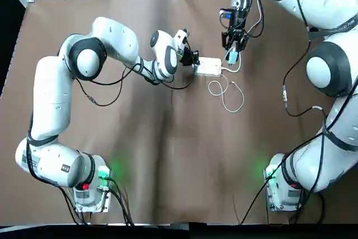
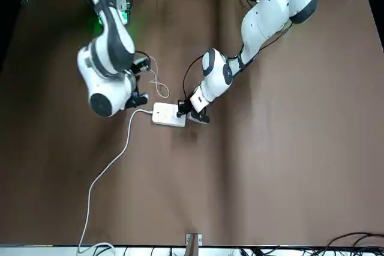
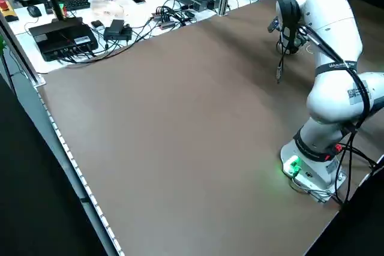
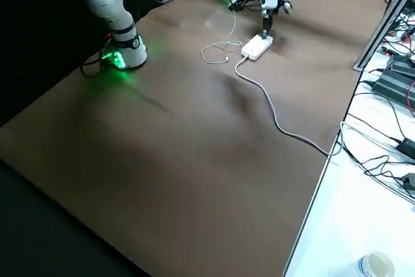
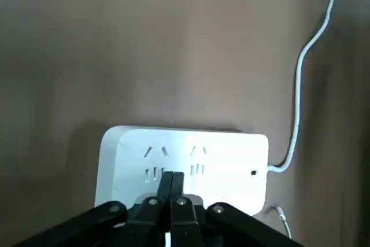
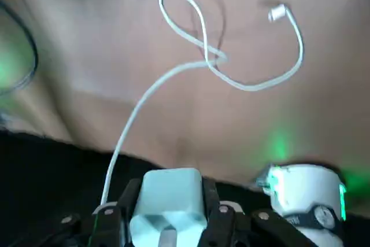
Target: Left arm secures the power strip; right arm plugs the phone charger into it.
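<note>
While my left gripper, fingers pressed together, pins the strip mid-table, I judge securing done and plugging left: my right gripper clamps the charger, high above the table, not yet inserted.

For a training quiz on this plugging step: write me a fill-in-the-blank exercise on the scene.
1. The left gripper presses its ____ fingers down on the power strip.
2. The phone charger is clamped in the ____ gripper.
3. The charger is ____ plugged into the strip.
4. The charger's thin cable lies looped on the ____.

Missing words: shut; right; not yet; table
</note>
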You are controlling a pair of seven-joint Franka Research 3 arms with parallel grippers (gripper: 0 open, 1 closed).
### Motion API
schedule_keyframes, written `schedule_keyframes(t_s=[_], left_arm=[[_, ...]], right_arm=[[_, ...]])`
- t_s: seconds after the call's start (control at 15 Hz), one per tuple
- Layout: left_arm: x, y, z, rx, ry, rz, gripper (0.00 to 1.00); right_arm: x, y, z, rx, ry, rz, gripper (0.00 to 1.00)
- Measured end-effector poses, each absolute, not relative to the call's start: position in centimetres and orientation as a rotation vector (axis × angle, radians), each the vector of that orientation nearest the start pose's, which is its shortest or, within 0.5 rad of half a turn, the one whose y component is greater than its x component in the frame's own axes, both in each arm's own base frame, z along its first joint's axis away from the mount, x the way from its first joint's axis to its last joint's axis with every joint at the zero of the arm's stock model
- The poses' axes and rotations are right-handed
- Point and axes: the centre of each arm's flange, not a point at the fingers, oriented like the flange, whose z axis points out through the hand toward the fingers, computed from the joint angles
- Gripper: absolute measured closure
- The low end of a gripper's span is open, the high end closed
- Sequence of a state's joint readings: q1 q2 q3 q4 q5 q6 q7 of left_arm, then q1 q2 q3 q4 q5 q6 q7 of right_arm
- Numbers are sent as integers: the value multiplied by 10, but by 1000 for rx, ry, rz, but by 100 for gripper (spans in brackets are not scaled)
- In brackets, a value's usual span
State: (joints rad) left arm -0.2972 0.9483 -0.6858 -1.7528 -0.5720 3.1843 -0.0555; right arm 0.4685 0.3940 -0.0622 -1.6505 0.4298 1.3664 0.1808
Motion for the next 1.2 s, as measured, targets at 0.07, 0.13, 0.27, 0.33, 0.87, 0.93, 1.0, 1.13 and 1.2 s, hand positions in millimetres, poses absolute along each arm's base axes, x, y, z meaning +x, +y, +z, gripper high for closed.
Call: schedule_keyframes(t_s=[0.07, 0.13, 0.27, 0.33, 0.87, 0.93, 1.0, 1.13, 1.2], left_arm=[[474, -496, 161, 2378, 75, 169, 99], [474, -496, 161, 2378, 75, 169, 99], [474, -496, 161, 2378, 75, 169, 99], [474, -496, 161, 2378, 75, 169, 99], [474, -496, 161, 2378, 75, 169, 99], [474, -496, 161, 2378, 75, 169, 99], [474, -496, 161, 2378, 75, 169, 99], [474, -496, 161, 2378, 75, 169, 99], [474, -496, 161, 2378, 75, 169, 99]], right_arm=[[515, 287, 357, -2750, -195, 1043, 52], [519, 291, 353, -2771, -164, 989, 52], [534, 297, 343, -2817, -56, 840, 52], [539, 298, 338, -2830, -6, 795, 52], [557, 311, 320, -2875, 225, 569, 52], [556, 315, 316, -2881, 232, 547, 52], [553, 319, 312, -2886, 234, 533, 52], [549, 329, 302, -2895, 227, 517, 52], [547, 333, 297, -2899, 226, 512, 52]])
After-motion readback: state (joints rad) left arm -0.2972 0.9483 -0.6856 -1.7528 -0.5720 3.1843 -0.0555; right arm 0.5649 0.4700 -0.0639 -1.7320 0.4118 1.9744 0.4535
